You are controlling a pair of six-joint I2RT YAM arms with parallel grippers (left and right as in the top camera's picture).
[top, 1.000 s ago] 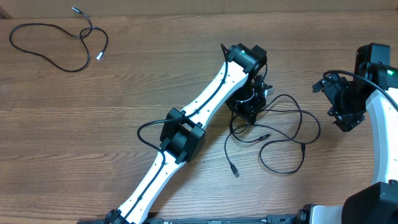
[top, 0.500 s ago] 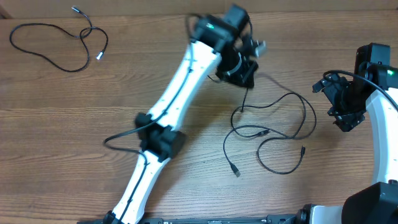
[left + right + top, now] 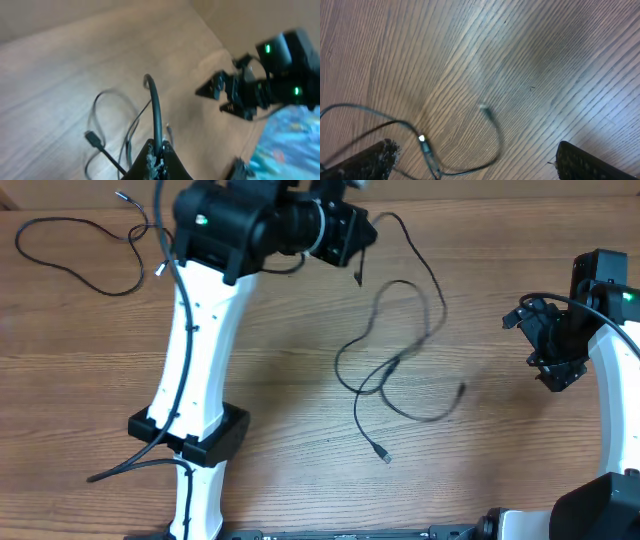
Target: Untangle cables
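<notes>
My left gripper (image 3: 350, 242) is raised at the back of the table and shut on a thin black cable (image 3: 432, 285). This cable hangs down into a loose tangle of black cables (image 3: 385, 370) at mid-table. One plug end (image 3: 382, 453) lies at the front of the tangle. In the left wrist view the jaws (image 3: 159, 152) pinch the cable (image 3: 155, 107), and a plug (image 3: 92, 136) shows below. A separate cable (image 3: 90, 250) lies looped at the back left. My right gripper (image 3: 553, 375) is open and empty to the right of the tangle. Its view (image 3: 475, 150) shows blurred cable ends (image 3: 423, 141) on the wood between its fingers.
The wooden table (image 3: 300, 460) fills the view. The left arm's white link (image 3: 195, 350) stands across the left half. The right arm's base (image 3: 620, 380) is at the right edge. A blue patterned thing (image 3: 290, 145) shows beyond the table in the left wrist view.
My left arm has swung up and toward the back left with a cable in its jaws. The tangle has been dragged left and stretched out. The right arm has not moved.
</notes>
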